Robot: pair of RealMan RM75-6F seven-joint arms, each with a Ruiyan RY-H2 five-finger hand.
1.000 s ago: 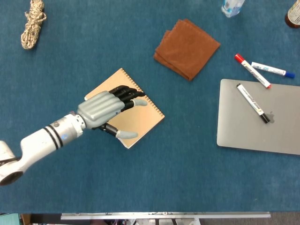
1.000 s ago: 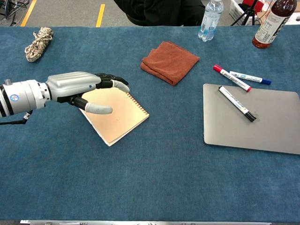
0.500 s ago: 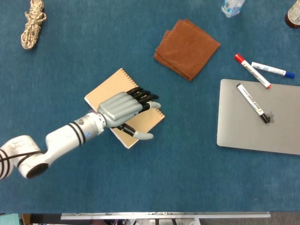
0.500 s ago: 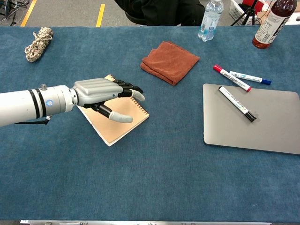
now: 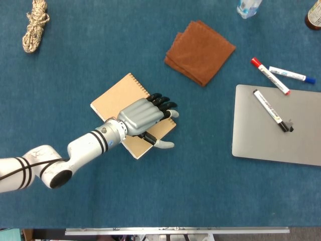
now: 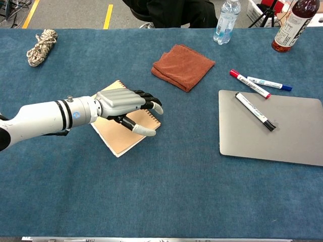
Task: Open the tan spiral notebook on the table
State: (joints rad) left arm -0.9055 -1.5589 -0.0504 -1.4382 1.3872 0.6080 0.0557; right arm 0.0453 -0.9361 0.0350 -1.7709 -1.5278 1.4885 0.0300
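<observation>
The tan spiral notebook [image 5: 114, 98] [image 6: 113, 138] lies closed on the blue table, its spiral binding along the upper right edge. My left hand [image 5: 145, 116] [image 6: 126, 105] lies palm down over the notebook's right corner. Its fingers are spread and reach past the spiral edge, and the thumb [image 5: 163, 144] sticks out beyond the lower right edge. It holds nothing. My right hand is in neither view.
A folded brown cloth [image 5: 199, 51] lies beyond the notebook. A grey laptop [image 5: 278, 125] at the right carries a black marker [image 5: 270, 110]; red [image 5: 270, 76] and blue [image 5: 291, 75] markers lie behind it. A rope coil [image 5: 35, 25] is far left. Bottles [image 6: 225, 21] stand at the back.
My left hand has slid to the right across the notebook, from its middle to its right corner, with the fingertips now past the spiral edge. The notebook stays closed and in place.
</observation>
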